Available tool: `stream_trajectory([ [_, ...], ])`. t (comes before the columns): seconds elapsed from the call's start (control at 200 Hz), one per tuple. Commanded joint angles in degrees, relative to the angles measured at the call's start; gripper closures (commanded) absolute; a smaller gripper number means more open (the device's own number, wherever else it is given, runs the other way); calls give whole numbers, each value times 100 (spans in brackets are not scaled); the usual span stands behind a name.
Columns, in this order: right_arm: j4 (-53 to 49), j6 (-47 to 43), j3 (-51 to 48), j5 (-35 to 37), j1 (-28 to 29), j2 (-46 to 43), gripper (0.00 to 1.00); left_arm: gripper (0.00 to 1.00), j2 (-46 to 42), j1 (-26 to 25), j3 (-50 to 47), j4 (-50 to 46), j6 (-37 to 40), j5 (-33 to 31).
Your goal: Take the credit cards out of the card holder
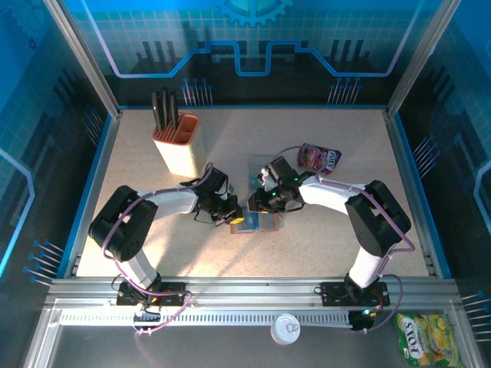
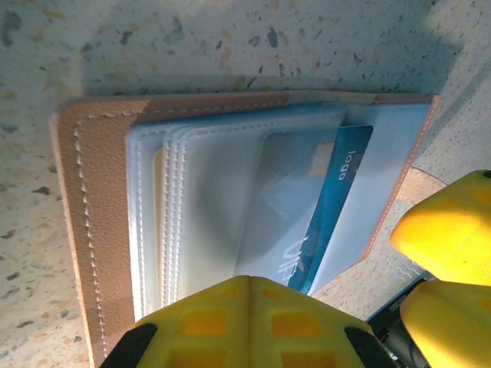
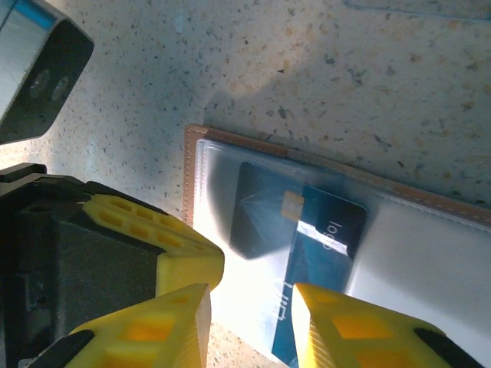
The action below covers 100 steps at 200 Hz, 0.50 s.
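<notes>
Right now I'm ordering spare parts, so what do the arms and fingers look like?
The left arm and right arm have white links, black joints and purple cables looped alongside. The fingers are bright yellow plastic with rectangular recesses.

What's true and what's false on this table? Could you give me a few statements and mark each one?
1. The card holder lies open on the table. True.
2. A teal card sticks partly out of a pocket. True.
3. The knife block lies on its side. False: it stands upright.
4. The snack pouch rests on the card holder. False: it lies apart, farther back.
5. The left hand is wide open. False: its fingers are shut, at the card holder's edge.
</notes>
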Motion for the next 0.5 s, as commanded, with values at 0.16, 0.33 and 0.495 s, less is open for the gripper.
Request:
stream_trajectory([
  [0.16, -69, 9, -171, -20, -62, -20, 64, 98, 159, -39, 153, -510, 227, -350],
  [0.33, -43, 23, -267, -69, -76, 58, 64, 98, 191, -45, 108, -524, 233, -390],
  [0.495, 110, 87, -346, -199, -79, 146, 64, 98, 205, -45, 108, -510, 237, -386],
])
